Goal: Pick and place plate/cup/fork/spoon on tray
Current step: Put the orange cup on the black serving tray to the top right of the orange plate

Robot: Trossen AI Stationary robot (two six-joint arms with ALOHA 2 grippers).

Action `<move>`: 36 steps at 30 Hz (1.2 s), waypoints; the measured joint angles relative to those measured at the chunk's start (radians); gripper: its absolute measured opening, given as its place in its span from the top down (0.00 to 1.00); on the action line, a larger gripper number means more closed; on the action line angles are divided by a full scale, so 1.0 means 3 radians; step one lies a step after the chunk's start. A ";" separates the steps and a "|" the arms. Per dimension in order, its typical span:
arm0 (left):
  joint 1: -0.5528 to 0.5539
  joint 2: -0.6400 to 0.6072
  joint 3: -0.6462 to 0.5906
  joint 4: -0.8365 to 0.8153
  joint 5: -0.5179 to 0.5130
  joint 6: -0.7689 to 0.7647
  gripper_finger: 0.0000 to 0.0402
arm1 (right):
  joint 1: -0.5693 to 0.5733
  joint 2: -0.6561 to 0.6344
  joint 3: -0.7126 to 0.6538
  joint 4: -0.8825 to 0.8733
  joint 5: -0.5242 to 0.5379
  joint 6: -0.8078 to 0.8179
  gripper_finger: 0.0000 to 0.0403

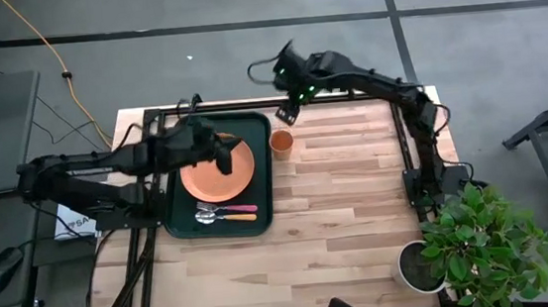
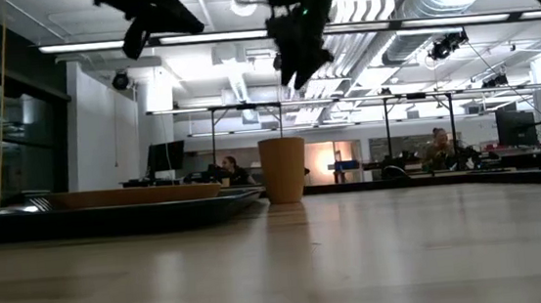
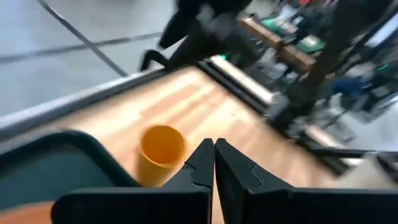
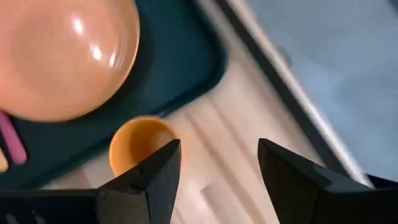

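**A:** Status of the task items?

**B:** The tray (image 1: 257, 125) is seen on the worktop's left half, near the far edge. The plate (image 1: 218, 170) is laid in the tray's far half. The fork (image 1: 231, 209) and spoon (image 1: 228, 217) are laid side by side in the tray's near half, just below the plate, handles pointed toward the tray's right rim.

**A:** Cup?

**B:** The cup (image 1: 282, 143) is stood upright on the bare worktop, just beside the tray's far right corner, outside the rim. Nothing is held in it as far as can be seen. In the low view it (image 2: 283, 169) is shown apart from the tray (image 2: 109, 217), with a narrow gap.

**A:** Right claw?

**B:** The right gripper (image 1: 285, 113) is held above the worktop near the far edge, just beyond the cup. Its fingers (image 4: 155, 171) are spread wide apart, nothing between them; the cup (image 4: 138, 142) is seen past them, beside the tray's corner (image 4: 205, 68).

**A:** Left?

**B:** The left gripper (image 1: 223, 158) is held over the plate's right part. Its fingers (image 3: 199, 168) are pressed together, nothing clamped. The cup (image 3: 161, 152) is seen just ahead of them.
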State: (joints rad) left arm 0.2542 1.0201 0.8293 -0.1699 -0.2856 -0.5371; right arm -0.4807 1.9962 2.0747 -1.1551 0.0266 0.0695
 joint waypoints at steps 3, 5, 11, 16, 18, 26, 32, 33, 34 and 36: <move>0.0234 0.0286 0.0302 -0.0135 0.0241 0.0352 1.00 | -0.0074 -0.0160 0.0003 0.0007 0.0095 0.0009 0.49; 0.0345 0.0481 0.0480 -0.0214 0.0360 0.0480 0.98 | -0.0108 -0.0232 0.0003 -0.0049 0.0136 0.0003 0.49; 0.0551 0.1112 0.0876 -0.0290 0.0405 0.0641 0.81 | -0.0161 -0.0347 0.0003 -0.0142 0.0158 0.0002 0.49; 0.0722 0.1472 0.0975 -0.0288 0.0489 0.0416 0.61 | -0.0191 -0.0351 -0.0005 -0.0216 0.0166 -0.0085 0.49; 0.0758 0.1593 0.0975 -0.0296 0.0619 0.0322 0.54 | -0.0191 -0.0354 -0.0046 -0.0176 0.0164 -0.0115 0.49; 0.0773 0.2114 0.0976 -0.0143 0.0854 0.0167 0.42 | -0.0278 -0.0354 -0.0146 -0.0112 0.0148 -0.0194 0.49; 0.0773 0.2401 0.0977 0.0020 0.0813 0.0103 0.43 | -0.0319 -0.0354 -0.0150 -0.0063 0.0142 -0.0162 0.49; 0.0768 0.2431 0.0979 0.0040 0.0812 0.0107 0.43 | -0.0318 -0.0354 -0.0150 -0.0048 0.0142 -0.0157 0.49; 0.0766 0.2461 0.0979 0.0031 0.0810 0.0109 0.43 | -0.0318 -0.0354 -0.0150 -0.0026 0.0141 -0.0150 0.49; 0.0764 0.2527 0.0979 0.0022 0.0817 0.0079 0.44 | -0.0318 -0.0354 -0.0150 0.0012 0.0140 -0.0146 0.49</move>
State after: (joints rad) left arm 0.4835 1.7782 1.1229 -0.1632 -0.0405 -0.5134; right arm -0.5762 1.8900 2.0296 -1.1515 0.0685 0.0257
